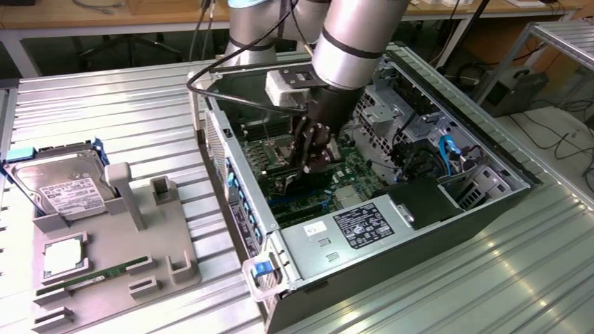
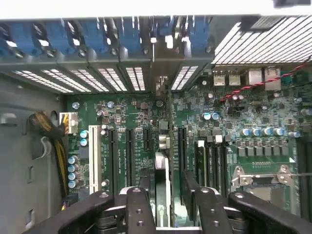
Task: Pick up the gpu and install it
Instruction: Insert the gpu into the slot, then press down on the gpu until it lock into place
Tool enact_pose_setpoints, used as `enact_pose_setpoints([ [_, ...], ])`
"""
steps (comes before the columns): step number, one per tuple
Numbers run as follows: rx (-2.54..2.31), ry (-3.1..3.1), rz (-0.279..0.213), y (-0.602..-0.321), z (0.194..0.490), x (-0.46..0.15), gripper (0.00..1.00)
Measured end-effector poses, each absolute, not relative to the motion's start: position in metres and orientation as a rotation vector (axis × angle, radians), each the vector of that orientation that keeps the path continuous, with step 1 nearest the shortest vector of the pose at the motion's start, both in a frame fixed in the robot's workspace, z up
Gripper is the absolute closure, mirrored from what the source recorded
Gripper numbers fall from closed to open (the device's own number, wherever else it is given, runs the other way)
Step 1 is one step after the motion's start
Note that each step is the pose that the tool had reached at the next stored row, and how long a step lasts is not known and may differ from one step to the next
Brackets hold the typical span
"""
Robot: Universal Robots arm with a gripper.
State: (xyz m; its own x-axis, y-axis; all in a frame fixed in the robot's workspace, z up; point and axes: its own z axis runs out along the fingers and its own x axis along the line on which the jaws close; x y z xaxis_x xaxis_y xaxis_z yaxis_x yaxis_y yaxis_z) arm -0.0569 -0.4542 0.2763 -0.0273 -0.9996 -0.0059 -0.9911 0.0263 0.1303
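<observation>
I'm watching the computer case (image 1: 483,156) lying open on the ribbed metal counter (image 1: 121,118), arm reaching inside over the green motherboard (image 2: 122,112), gpu (image 2: 161,170) standing edge-on in a slot, fingers (image 2: 139,204) spreading wide either side of it, gripping nothing

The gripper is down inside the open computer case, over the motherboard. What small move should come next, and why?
Probably a straight lift out, jaws kept apart. The thin black gpu card stands edge-on in a slot of the green motherboard, between the fingers of the black gripper, with a gap beside it, so it looks let go. Full seating cannot be judged.
</observation>
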Motion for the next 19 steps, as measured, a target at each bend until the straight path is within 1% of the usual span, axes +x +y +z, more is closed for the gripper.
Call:
enact_pose_setpoints([
  [1, 2.142, -2.201, -0.121, -0.452, 0.287, -0.067, 0.68],
  [2, 2.159, -2.218, -0.087, -0.448, 0.283, -0.079, 0.89],
  [19, 2.16, -2.218, -0.087, -0.448, 0.283, -0.079, 0.89],
])
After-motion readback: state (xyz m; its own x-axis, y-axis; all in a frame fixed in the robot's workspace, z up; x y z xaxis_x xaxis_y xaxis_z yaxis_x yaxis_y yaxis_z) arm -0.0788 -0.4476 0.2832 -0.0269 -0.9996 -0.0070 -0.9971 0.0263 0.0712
